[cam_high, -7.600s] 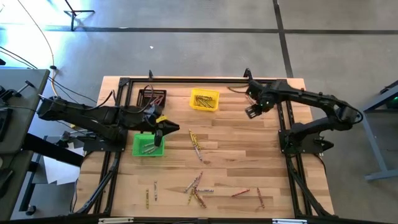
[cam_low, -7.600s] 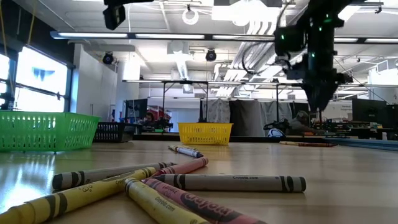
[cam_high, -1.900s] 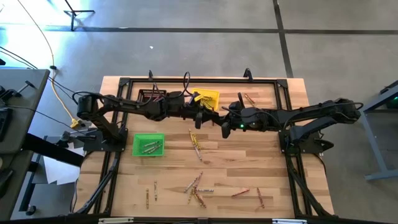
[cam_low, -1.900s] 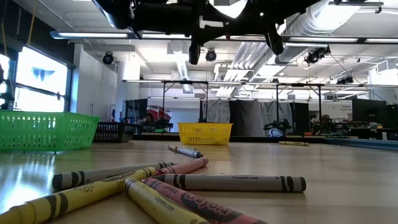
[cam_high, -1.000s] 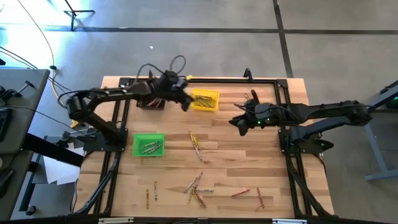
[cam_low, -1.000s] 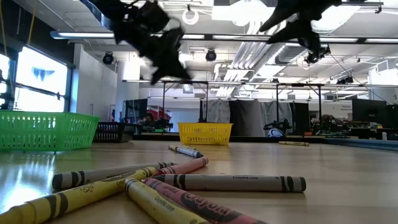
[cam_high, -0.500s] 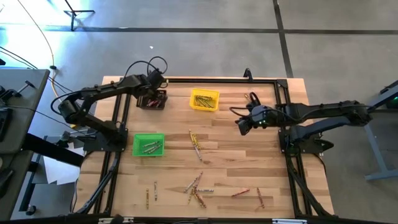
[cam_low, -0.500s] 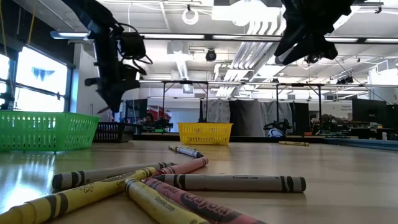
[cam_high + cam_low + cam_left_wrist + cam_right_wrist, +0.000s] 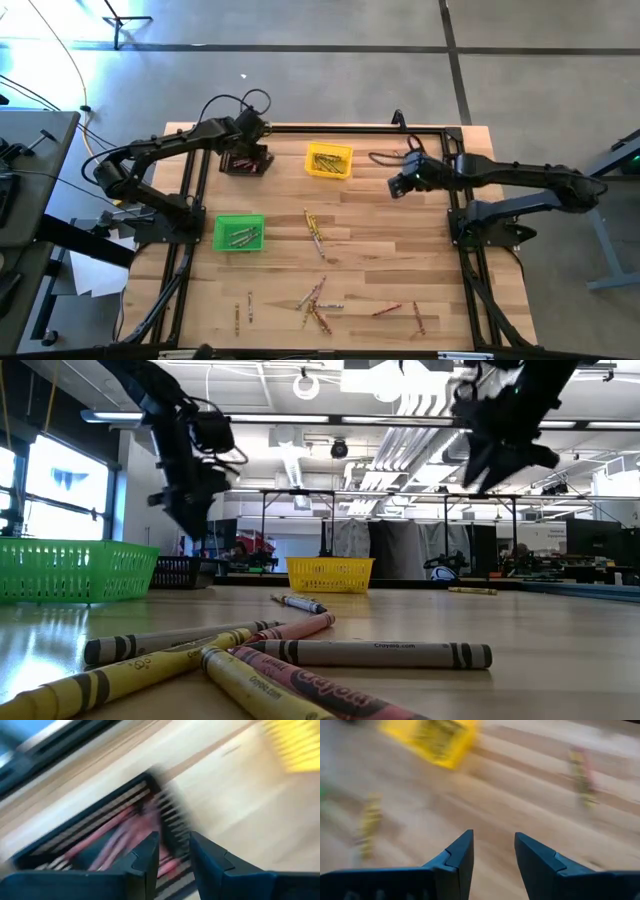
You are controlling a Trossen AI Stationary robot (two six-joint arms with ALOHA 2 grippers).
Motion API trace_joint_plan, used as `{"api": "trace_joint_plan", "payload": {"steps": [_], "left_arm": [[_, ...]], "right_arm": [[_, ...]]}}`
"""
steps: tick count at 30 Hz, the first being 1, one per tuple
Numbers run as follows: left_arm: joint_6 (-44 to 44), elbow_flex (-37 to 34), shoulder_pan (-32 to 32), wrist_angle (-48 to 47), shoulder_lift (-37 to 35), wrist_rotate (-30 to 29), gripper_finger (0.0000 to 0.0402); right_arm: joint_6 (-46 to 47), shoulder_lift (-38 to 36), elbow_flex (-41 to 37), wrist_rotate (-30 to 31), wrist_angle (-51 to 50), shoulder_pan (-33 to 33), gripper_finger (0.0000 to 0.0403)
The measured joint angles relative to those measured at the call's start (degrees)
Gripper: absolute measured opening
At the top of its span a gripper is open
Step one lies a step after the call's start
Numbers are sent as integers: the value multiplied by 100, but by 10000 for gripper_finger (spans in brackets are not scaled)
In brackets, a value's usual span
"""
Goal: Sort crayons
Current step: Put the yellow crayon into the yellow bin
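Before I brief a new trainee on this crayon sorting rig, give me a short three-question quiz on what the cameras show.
1. True or false: the left gripper is over the black bin.
2. Which bin is nearest the front edge of the table? A) the yellow bin B) the green bin C) the black bin
3. Fill in: the right gripper hangs above bare wood with open fingers and holds ____.

Key
1. True; its wrist view shows red crayons in the bin just past the fingers.
2. B.
3. Nothing; loose crayons lie scattered toward the front.
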Motion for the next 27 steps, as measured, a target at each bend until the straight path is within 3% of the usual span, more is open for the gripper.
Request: {"api": "trace_joint_plan", "payload": {"steps": [9,17,27], "left_arm": [[-288,649,-597,1439,-1,1596,86],[-433,1123,-1156,2236,-6,1646,85],[-438,1358,-1247,2475,-3,1611,85]], "right_arm": [[-1163,1046,0,-742,-428,-1748,129],[-2200,2481,0,-1597,348,-2867,129],[-2677,3250,0,-1644,1006,-3500,129]]}}
